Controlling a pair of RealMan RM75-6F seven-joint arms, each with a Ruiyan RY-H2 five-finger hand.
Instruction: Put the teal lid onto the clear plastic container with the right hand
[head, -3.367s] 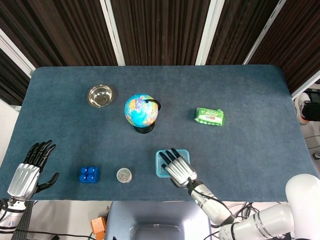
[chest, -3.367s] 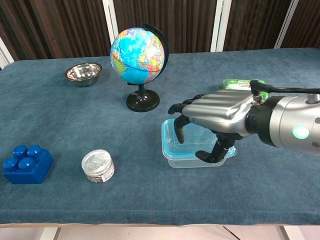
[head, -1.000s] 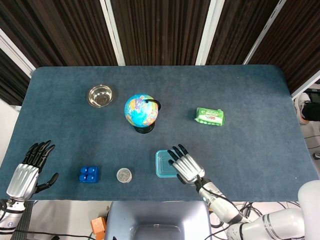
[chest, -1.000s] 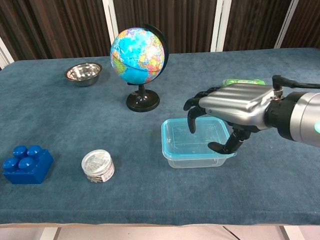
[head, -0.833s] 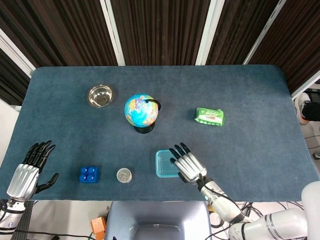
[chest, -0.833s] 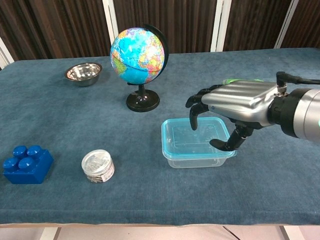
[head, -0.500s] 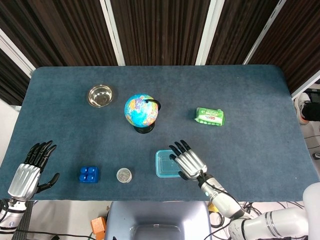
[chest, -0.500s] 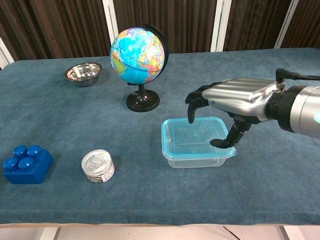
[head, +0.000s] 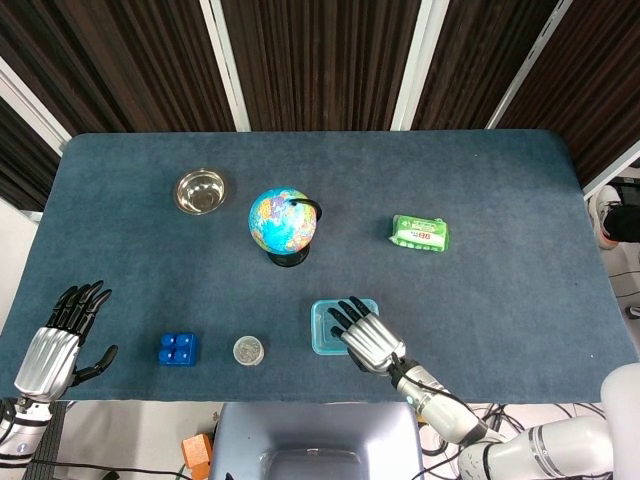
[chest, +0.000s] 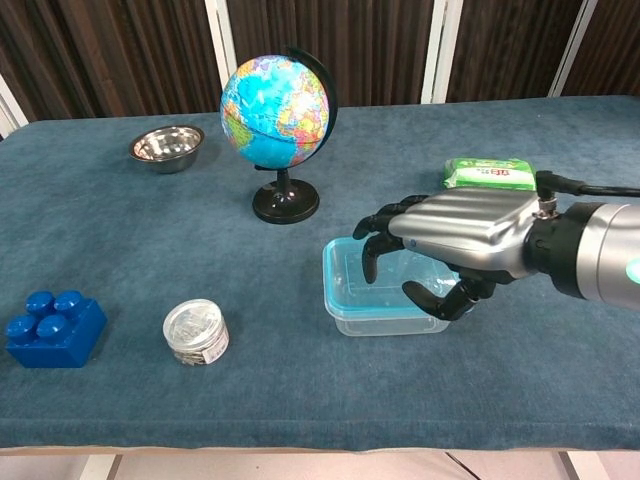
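Here, the right hand (chest: 440, 252) hovers palm-down over the lid (chest: 345, 265) already on the container (chest: 350, 318), fingers spread, holding nothing, seemingly to press it. The left hand (head: 58, 342) waits open at the table (head: 500, 180) edge.

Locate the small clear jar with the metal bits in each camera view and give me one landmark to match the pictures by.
Head view: the small clear jar sits near the table's front edge, left of centre.
Chest view: the jar is at lower left.
Shared landmark: in both views it stands just right of the blue building block.
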